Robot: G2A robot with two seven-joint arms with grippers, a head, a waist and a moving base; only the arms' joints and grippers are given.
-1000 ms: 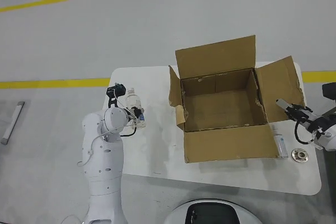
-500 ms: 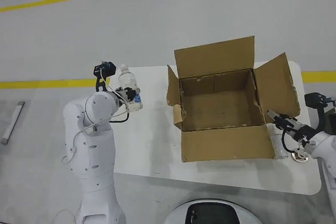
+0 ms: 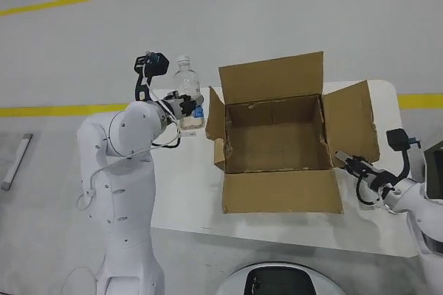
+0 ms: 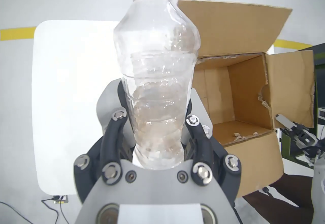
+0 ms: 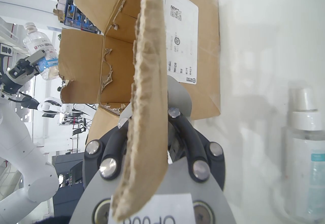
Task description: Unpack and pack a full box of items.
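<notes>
My left gripper (image 3: 183,107) is shut on a clear plastic bottle (image 3: 186,80) with a white cap, held upright in the air just off the left side of the open cardboard box (image 3: 273,190). The left wrist view has the bottle (image 4: 155,62) standing up between the fingers (image 4: 115,131), with the box (image 4: 254,159) beyond it, its inside bare. My right gripper (image 3: 347,160) is at the box's right flap (image 3: 351,122). In the right wrist view that flap (image 5: 149,57) runs between the fingers (image 5: 177,98), which close on it.
The box rests on a white table (image 3: 199,184). A clear spray bottle (image 5: 304,148) lies on the table beside my right gripper. All flaps of the box stand open. A yellow floor line (image 3: 44,110) runs behind the table.
My left arm raised the bottle and carried it toward the box's left side. My right gripper moved in from the table's right end onto the box's right flap.
</notes>
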